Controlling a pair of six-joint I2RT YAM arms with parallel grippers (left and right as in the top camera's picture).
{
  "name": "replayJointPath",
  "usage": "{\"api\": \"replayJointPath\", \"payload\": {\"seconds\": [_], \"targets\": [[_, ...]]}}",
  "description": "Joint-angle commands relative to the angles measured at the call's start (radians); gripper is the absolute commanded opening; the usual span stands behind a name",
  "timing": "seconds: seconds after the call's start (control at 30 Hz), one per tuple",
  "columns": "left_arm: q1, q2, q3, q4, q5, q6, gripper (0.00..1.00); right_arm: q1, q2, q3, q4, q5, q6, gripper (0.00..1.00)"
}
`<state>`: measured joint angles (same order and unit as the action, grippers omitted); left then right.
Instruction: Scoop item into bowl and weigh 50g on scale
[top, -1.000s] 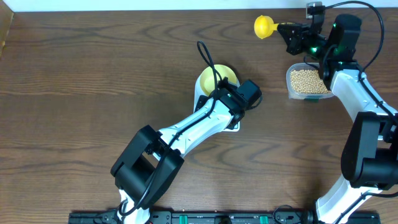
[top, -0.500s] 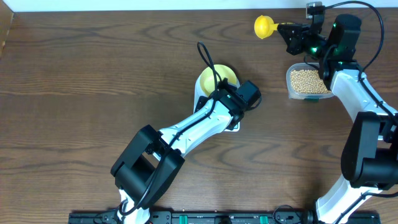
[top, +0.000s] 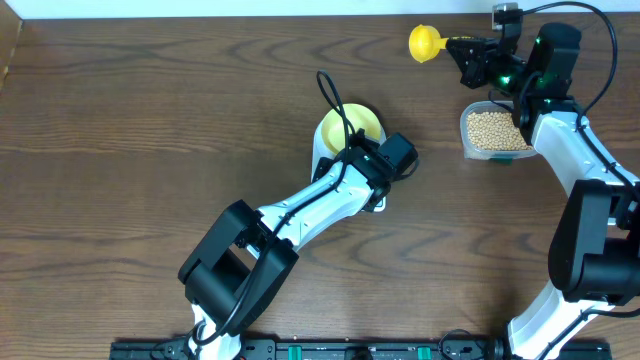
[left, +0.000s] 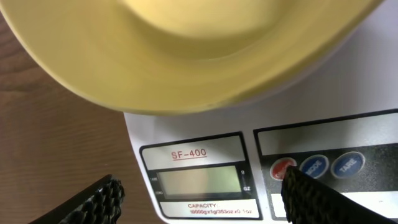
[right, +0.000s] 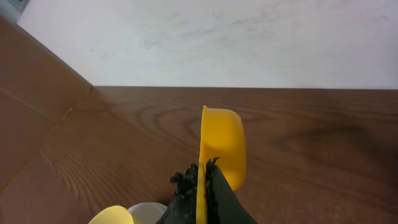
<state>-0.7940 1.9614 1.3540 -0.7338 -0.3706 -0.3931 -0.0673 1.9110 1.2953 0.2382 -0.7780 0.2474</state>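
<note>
Your left gripper (left: 202, 196) stands wide open and grips nothing. Its two black textured fingertips (left: 93, 200) hang over the front edge of the scale (left: 186, 127), one to each side of the grey display, which sits under an "SF-400" label. You cannot read any figure on that display. A red round button and two blue ones lie to the right of it. The pale yellow bowl (left: 217, 62) sits on the scale's platform just beyond the display.

Your right gripper (right: 200, 182) is closed tight on the handle of the bright yellow scoop (right: 224, 146), held up off the table (top: 150, 120) near its far edge and turned on its side in the wrist view. The soybeans (top: 492, 128) fill the clear plastic tub (top: 464, 135) just beside that arm, well apart from the bowl and scale.
</note>
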Motion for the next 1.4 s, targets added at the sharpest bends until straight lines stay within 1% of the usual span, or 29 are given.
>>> {"api": "replayJointPath", "payload": {"seconds": [0.0,1.13,1.37], "targets": [[0.0,0.014,-0.01,0.01,0.007,-0.009,0.83,-0.004,-0.004,0.018,-0.005,-0.01,-0.017,0.01],[0.0,0.015,-0.03,0.023,0.011,-0.009,0.84,-0.004,-0.004,0.018,-0.014,-0.01,-0.018,0.01],[0.0,0.043,-0.03,0.033,0.011,-0.009,0.84,-0.004,-0.004,0.018,-0.015,-0.01,-0.018,0.01]]}}
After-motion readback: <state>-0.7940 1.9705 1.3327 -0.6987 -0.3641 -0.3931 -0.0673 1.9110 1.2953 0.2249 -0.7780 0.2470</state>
